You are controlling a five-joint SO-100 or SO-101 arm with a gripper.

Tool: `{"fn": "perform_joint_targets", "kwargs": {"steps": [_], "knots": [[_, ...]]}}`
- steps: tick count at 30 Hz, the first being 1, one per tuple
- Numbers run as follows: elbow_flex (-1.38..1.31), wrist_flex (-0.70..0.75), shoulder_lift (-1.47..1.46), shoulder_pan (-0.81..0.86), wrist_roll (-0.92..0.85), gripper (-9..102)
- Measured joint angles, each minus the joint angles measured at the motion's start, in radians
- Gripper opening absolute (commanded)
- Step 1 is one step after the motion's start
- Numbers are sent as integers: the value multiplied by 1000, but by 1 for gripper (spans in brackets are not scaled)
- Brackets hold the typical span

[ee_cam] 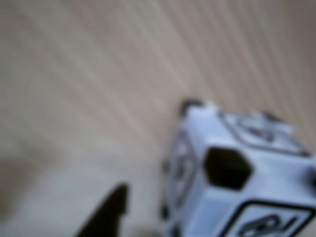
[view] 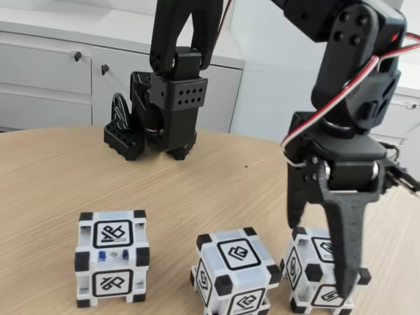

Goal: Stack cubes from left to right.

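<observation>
Looks like an office or lab. Grey lockable cabinets point(view: 46, 72) line the back wall. Round wood-grain bench point(view: 216, 190) with a robot arm base point(view: 167, 111) on it.

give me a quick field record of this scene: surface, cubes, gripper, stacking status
surface: round-edged wooden table
cubes: three alike white cubes with black corners, in a row along the near edge in the fixed view, all resting on the table
left cube: stands apart, untouched
middle cube: turned at an angle, untouched
right cube: under the gripper; blurred close-up in the wrist view
gripper: open, one finger on each side of the right cube, not closed on it
arm base: at the far side of the table
stacking status: nothing stacked yet
</observation>
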Motion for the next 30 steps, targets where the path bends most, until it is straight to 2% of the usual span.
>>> {"fn": "perform_joint_targets", "kwargs": {"steps": [7, 22, 30], "knots": [[-92, 74, 0, -2, -8, 41], [-141, 77, -115, 0, -26, 41], [-150, 77, -163, 0, -38, 35]]}}
